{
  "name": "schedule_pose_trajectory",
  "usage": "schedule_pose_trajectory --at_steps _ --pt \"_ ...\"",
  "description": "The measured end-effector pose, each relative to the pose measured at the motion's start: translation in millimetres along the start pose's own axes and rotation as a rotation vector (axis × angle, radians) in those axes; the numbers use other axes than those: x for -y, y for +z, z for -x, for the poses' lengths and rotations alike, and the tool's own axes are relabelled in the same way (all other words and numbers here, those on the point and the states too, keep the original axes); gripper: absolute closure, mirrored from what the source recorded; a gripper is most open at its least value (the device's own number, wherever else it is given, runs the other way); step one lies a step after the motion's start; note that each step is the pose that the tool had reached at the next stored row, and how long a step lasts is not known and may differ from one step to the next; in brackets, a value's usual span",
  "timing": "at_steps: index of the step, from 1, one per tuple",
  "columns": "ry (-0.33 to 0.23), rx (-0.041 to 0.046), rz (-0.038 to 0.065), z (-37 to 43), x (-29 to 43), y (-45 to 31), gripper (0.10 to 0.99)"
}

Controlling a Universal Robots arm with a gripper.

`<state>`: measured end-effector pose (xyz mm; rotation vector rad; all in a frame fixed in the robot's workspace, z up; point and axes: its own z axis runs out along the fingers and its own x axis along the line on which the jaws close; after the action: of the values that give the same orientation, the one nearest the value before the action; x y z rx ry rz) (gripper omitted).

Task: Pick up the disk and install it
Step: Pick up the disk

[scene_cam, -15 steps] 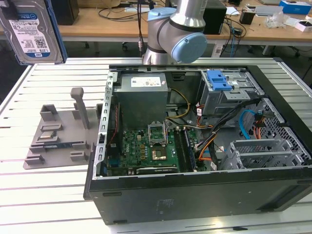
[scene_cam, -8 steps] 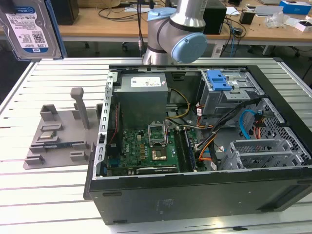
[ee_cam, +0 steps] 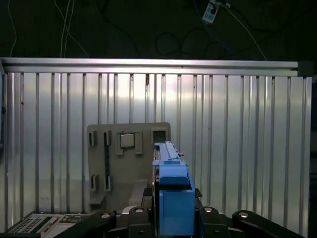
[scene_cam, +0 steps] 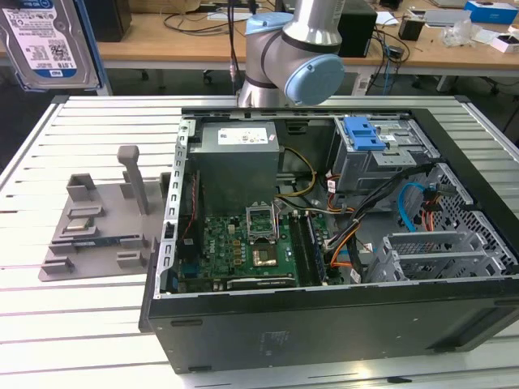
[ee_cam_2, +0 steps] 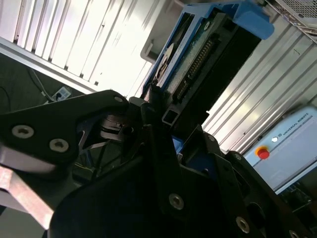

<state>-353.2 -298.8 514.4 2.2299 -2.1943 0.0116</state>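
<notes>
Uneven room light — white glare on the table [ee_cam_2: 94, 44] (second wrist view), shadowed foreground

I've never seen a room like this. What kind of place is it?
Most likely a robotics lab or workshop: a robot arm stands by an open computer case on a ribbed metal table, its gripper holds the disk, and cable-strewn workbenches stand behind.

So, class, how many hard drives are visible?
1: the disk at the exterior view's upper left, clamped in the gripper in both wrist views. The drive cages might hide others.
</notes>
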Motion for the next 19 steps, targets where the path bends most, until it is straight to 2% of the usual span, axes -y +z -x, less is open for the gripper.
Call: schedule_pose_trajectory --at_steps 1,9,12,17,18,19 --pt "0.000 0.0000 0.000 -0.1 0.0 -3.6 0.722" --pt "0.000 0.0000 0.000 -0.3 -0.1 -18.4 0.722" --pt "0.000 0.0000 0.000 -0.4 -0.1 -28.3 0.722" --pt "0.000 0.0004 0.000 -0.4 -0.1 -29.8 0.722" --pt "0.000 0.0004 0.000 -0.5 0.8 -29.8 0.722" --pt "0.000 0.0004 0.000 -0.5 4.7 -29.9 0.722"
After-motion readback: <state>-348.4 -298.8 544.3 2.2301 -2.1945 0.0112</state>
